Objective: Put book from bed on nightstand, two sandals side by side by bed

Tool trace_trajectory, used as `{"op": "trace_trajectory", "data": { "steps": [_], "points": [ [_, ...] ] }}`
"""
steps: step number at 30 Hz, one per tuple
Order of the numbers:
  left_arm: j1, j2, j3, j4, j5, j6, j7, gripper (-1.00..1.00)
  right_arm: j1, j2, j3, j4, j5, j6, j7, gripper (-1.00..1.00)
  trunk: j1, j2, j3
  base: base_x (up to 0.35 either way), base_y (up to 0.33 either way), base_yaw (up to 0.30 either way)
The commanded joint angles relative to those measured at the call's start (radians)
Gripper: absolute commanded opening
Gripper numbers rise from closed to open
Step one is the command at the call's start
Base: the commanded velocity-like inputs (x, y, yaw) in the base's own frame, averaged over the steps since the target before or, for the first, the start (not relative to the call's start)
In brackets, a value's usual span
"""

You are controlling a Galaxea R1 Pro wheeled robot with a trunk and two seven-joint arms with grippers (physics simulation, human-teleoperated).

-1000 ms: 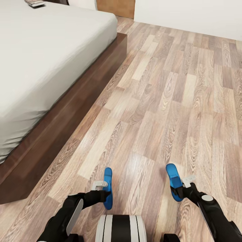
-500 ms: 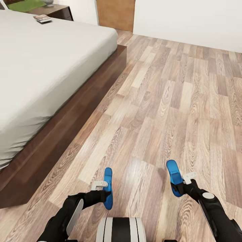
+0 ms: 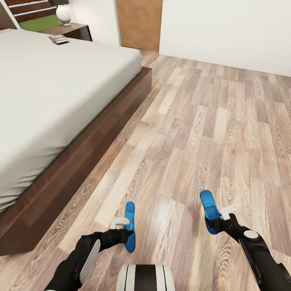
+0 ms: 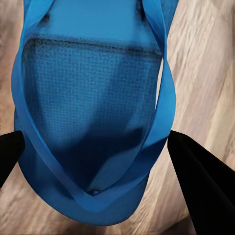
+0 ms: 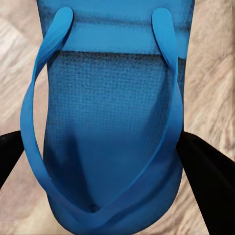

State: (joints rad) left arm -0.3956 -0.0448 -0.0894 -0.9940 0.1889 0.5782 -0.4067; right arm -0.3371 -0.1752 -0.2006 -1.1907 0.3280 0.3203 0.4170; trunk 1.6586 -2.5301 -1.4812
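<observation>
Carrying a sandal (image 3: 129, 226) in the left end effector (image 3: 126, 229) and another (image 3: 209, 211) in the right (image 3: 216, 221); next, setting both beside the bed (image 3: 52, 101) at 10 o'clock.

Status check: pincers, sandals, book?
Left pincer shut on one sandal, right pincer on the other sandal. Both carried over floor beside bed. Book at bed's far edge by nightstand.

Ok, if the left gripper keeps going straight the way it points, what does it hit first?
Probably bare wood floor. The left gripper, shut on a blue sandal, points ahead alongside the bed, though depth is uncertain.
</observation>
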Motion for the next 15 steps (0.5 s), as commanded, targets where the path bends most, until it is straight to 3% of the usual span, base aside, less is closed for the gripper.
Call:
{"op": "trace_trajectory", "data": {
  "steps": [1,4,6,7,8,11,15],
  "points": [
    [0.000,0.000,0.000,-0.001,0.006,0.007,0.001,-1.00,0.000,0.000,-0.002,-0.001,0.008,0.003,0.009,-1.00,-0.001,0.000,0.003,0.000,0.000,0.000],
    [0.000,0.002,0.000,-0.001,0.006,0.004,0.000,-1.00,0.001,-0.004,-0.002,0.016,-0.041,0.004,0.014,-1.00,-0.002,0.001,0.015,0.000,0.000,0.000],
    [0.000,0.003,0.000,0.000,0.006,-0.002,0.000,-1.00,0.001,-0.008,-0.002,0.059,-0.128,0.005,0.019,-1.00,-0.003,0.001,0.023,0.000,0.000,0.000],
    [0.000,0.005,0.000,0.001,0.006,-0.009,0.000,-1.00,0.001,-0.016,-0.003,0.111,-0.249,0.005,0.054,-1.00,-0.003,0.001,0.027,0.000,0.000,0.000],
    [0.004,0.006,0.000,0.005,0.006,-0.026,-0.001,-1.00,0.001,-0.062,-0.002,0.205,-0.392,0.007,0.217,-1.00,-0.004,0.002,0.030,0.000,0.000,0.000],
    [0.010,0.007,0.000,0.006,0.006,-0.058,-0.001,-1.00,0.001,-0.090,-0.002,0.314,-0.427,0.007,0.332,-1.00,-0.005,0.002,0.042,0.000,0.000,0.000],
    [0.013,0.033,0.000,0.011,0.010,-0.074,-0.003,-1.00,0.001,-0.099,-0.002,0.379,-0.438,0.007,0.372,-1.00,-0.007,0.003,0.057,0.000,0.000,0.000]
  ]
}}
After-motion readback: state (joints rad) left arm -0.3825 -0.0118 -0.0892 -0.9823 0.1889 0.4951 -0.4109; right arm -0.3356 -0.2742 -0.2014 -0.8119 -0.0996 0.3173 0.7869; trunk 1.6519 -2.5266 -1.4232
